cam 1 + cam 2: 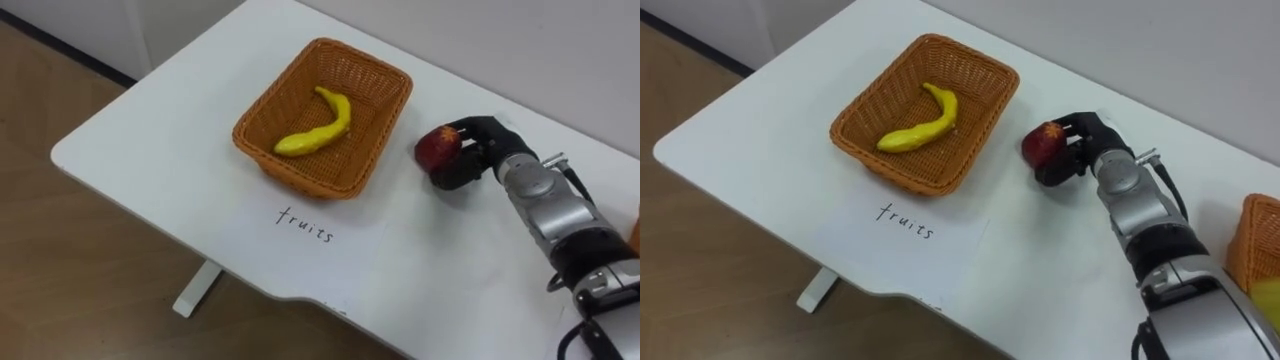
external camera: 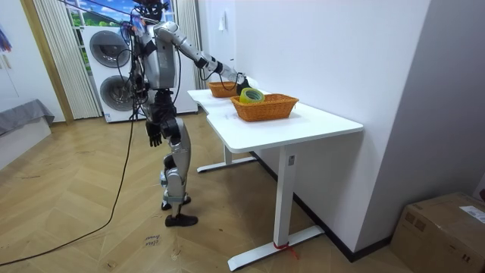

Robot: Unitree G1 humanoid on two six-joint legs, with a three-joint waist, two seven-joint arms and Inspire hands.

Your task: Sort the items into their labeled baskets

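Now, mid-right of frame: right hand point(image 1: 478, 152) clenched round red apple point(image 1: 437, 148), just beside fruit basket point(image 1: 300, 172). Next, likely: carry left, release beside banana point(image 1: 318, 128).

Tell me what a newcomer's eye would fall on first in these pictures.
First, the robot's right hand, its fingers curled round a red apple, just right of the wicker basket on the white table. Next, the yellow banana lying alone in that basket, with a handwritten paper label in front of it. In the room view, a second wicker basket sits nearer the table's end.
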